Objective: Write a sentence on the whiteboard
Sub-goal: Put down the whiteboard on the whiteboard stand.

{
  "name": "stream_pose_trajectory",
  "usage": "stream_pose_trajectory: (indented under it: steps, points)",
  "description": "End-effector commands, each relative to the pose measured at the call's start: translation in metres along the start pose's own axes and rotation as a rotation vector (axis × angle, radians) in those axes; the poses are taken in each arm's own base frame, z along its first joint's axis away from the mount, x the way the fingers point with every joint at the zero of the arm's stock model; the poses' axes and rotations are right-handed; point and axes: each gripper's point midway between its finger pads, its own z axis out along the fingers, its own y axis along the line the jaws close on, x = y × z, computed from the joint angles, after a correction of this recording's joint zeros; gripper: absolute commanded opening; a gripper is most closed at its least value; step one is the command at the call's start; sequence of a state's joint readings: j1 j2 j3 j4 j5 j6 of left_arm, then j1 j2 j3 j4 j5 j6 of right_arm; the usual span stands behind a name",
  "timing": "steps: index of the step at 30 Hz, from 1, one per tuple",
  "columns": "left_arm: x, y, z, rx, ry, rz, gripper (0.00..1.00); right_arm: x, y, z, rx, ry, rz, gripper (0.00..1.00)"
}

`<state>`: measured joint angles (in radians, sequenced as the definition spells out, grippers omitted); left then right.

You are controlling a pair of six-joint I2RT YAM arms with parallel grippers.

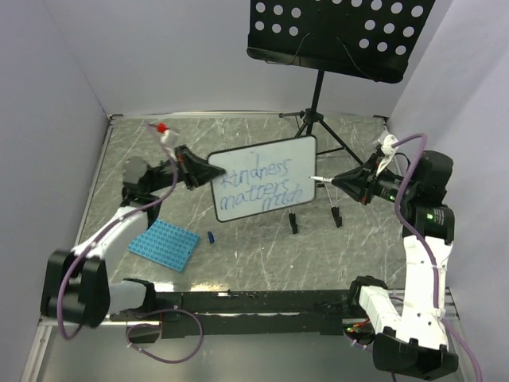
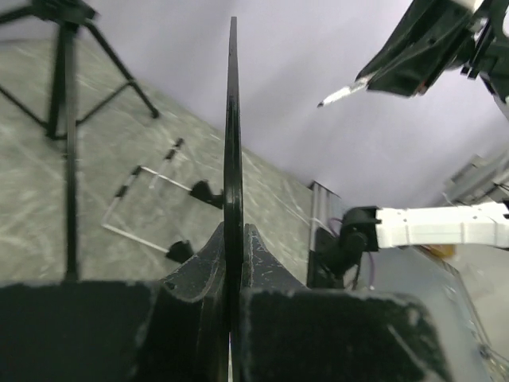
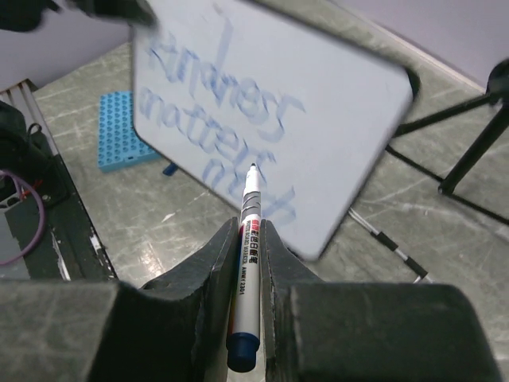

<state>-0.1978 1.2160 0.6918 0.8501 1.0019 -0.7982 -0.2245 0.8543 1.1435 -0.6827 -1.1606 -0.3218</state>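
The whiteboard is held up above the table, tilted, with the blue sentence in three lines reading roughly "kindness matters much". My left gripper is shut on the board's left edge; in the left wrist view the board shows edge-on between the jaws. My right gripper is shut on a white marker with a blue end. Its tip sits just off the board's right edge. The right wrist view shows the board and the blurred writing behind the tip.
A black perforated music stand on a tripod stands behind the board. A blue studded plate and a small blue marker cap lie on the table front left. White walls close in on three sides.
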Motion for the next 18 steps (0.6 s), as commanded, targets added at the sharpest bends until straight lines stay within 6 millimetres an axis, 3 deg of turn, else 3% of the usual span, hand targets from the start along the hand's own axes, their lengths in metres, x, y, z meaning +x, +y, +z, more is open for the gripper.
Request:
stream_pose_trajectory:
  steps: [1,6,7,8,11,18]
  points:
    - [-0.033,-0.032,0.034,0.192,-0.088,0.144,0.01,-0.035,0.035,-0.014,-0.067,-0.062,-0.069,0.0]
    - [-0.016,-0.031,0.074,0.296,-0.117,0.052,0.01,-0.046,0.045,-0.019,-0.08,-0.078,-0.069,0.0]
    - [-0.009,-0.02,0.085,0.299,-0.111,0.006,0.01,-0.046,0.044,-0.018,-0.078,-0.077,-0.068,0.0]
    - [-0.009,-0.023,0.094,0.317,-0.143,0.005,0.01,-0.045,0.042,-0.018,-0.075,-0.074,-0.064,0.0]
    - [-0.003,-0.009,0.118,0.308,-0.177,-0.027,0.01,-0.041,0.039,-0.017,-0.065,-0.068,-0.056,0.0]
    - [0.012,0.02,0.154,0.26,-0.216,-0.051,0.01,-0.037,0.035,-0.016,-0.054,-0.064,-0.048,0.0]
